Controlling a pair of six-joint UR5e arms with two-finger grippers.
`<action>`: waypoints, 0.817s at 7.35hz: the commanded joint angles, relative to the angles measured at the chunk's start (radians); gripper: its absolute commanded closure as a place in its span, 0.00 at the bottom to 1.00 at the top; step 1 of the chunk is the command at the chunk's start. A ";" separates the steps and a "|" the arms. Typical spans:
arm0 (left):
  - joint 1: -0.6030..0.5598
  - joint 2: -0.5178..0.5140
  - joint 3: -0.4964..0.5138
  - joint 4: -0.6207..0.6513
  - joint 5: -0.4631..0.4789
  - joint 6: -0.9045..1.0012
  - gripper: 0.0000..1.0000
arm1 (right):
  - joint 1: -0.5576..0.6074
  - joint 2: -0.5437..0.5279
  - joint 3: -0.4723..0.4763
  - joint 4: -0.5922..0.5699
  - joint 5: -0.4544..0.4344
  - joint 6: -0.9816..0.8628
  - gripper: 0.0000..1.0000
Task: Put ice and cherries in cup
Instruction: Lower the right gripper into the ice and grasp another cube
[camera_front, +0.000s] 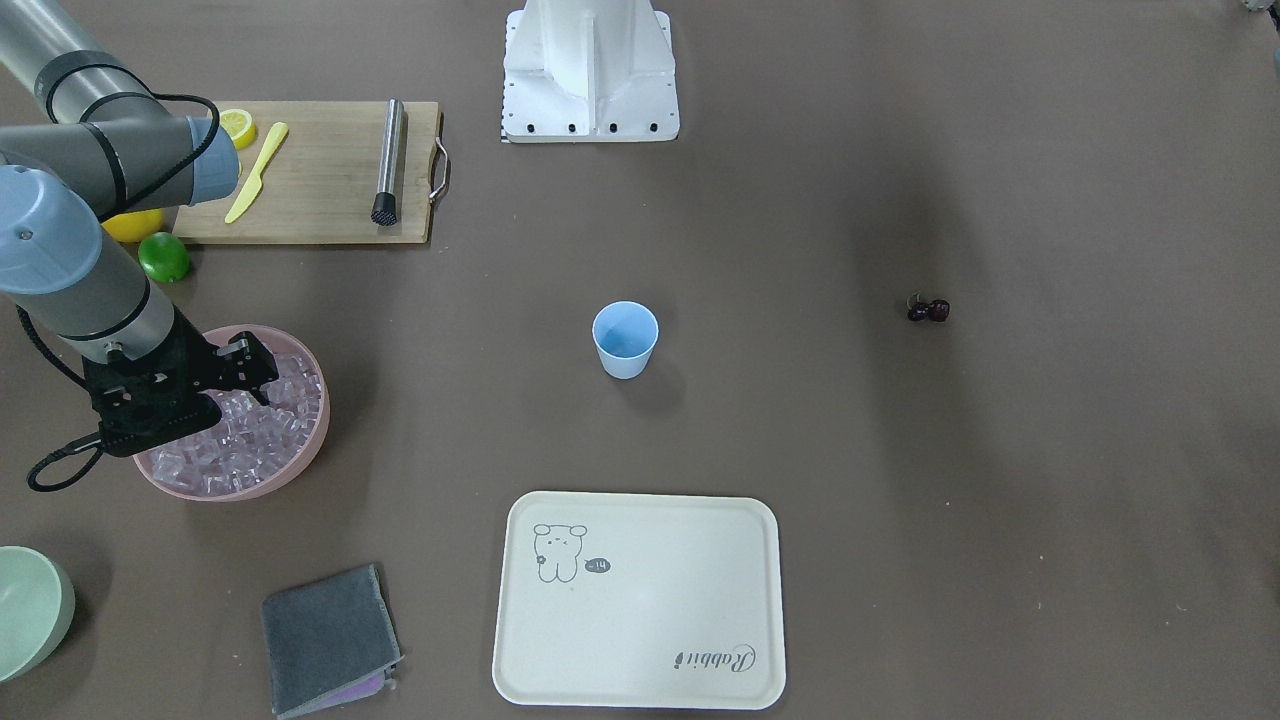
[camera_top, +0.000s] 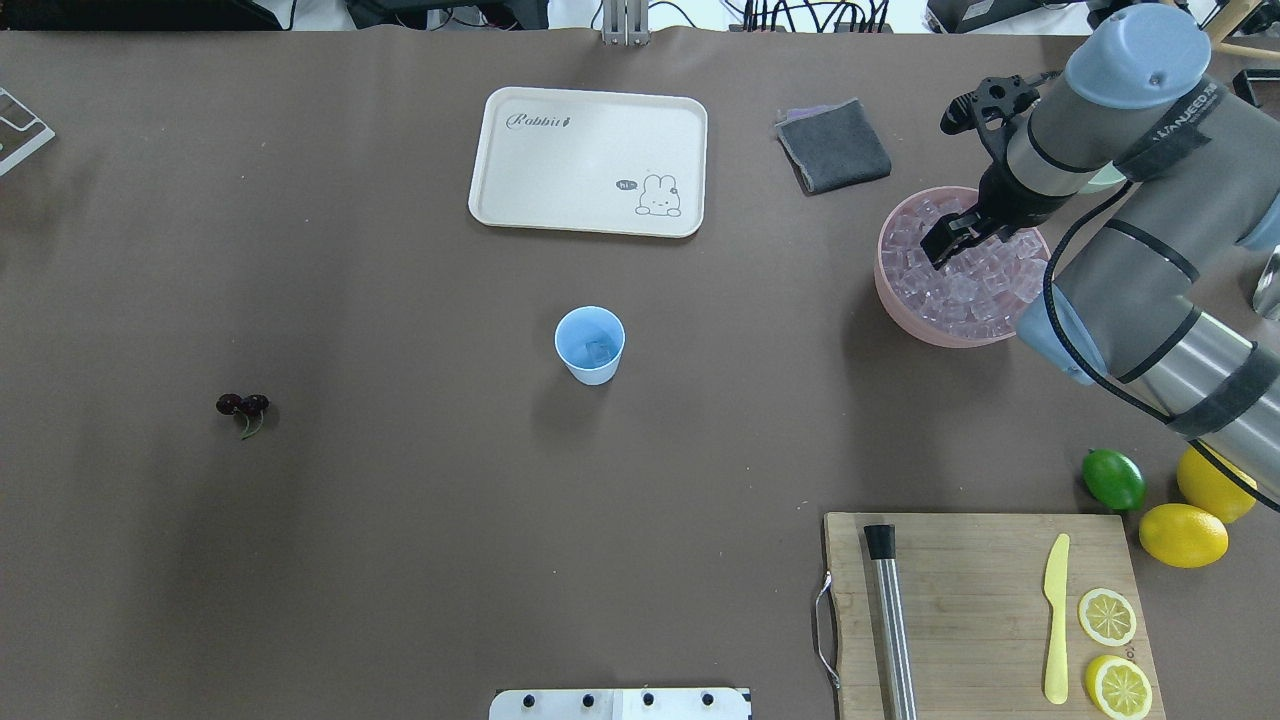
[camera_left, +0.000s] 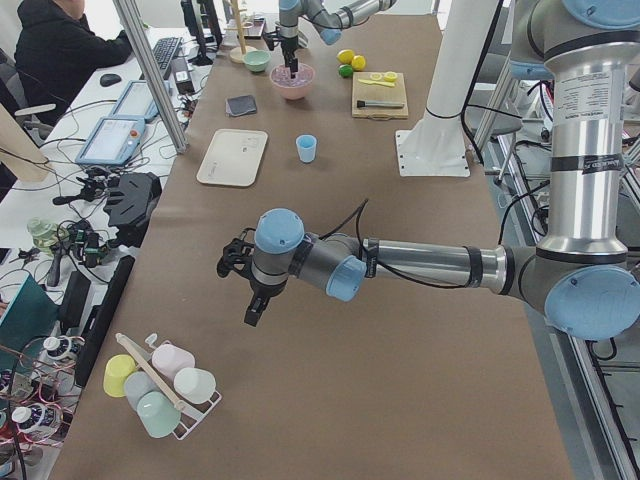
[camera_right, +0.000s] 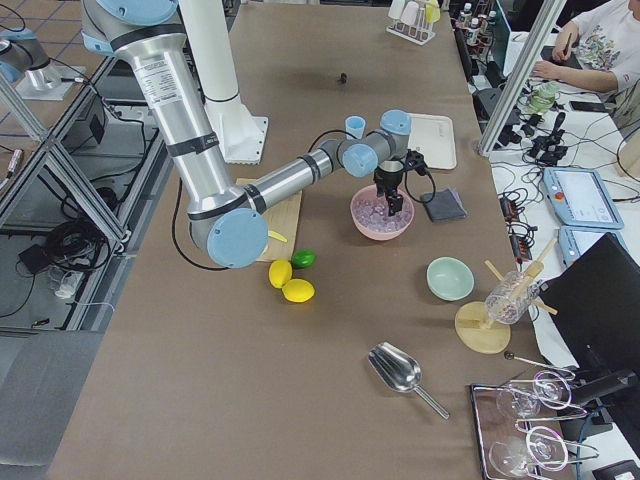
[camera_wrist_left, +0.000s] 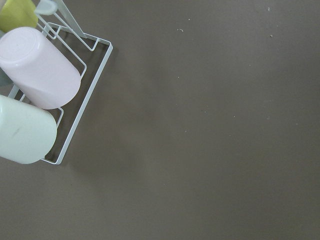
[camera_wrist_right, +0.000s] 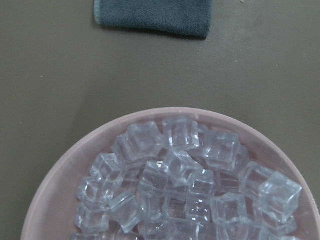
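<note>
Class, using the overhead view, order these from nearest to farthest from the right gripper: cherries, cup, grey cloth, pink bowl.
1. pink bowl, beneath the right gripper.
2. grey cloth, just beyond that, on the far side.
3. cup, table centre.
4. cherries, far left side.

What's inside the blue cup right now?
The overhead view shows clear ice at the bottom of the cup, count unclear. No cherries: they lie apart on the table. The front-facing view's angle hides the cup's bottom.

Right end effector (camera_right: 392, 203) hangs over pink bowl (camera_right: 371, 232).
</note>
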 joint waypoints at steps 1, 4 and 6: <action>0.000 -0.010 0.006 0.000 0.001 0.000 0.02 | -0.016 -0.008 0.002 0.002 -0.003 -0.008 0.16; 0.000 -0.010 0.009 0.000 0.004 0.000 0.02 | -0.039 -0.008 -0.015 -0.001 0.000 0.000 0.21; 0.000 -0.007 0.009 0.000 0.004 0.002 0.02 | -0.044 -0.028 -0.014 0.000 -0.005 -0.003 0.21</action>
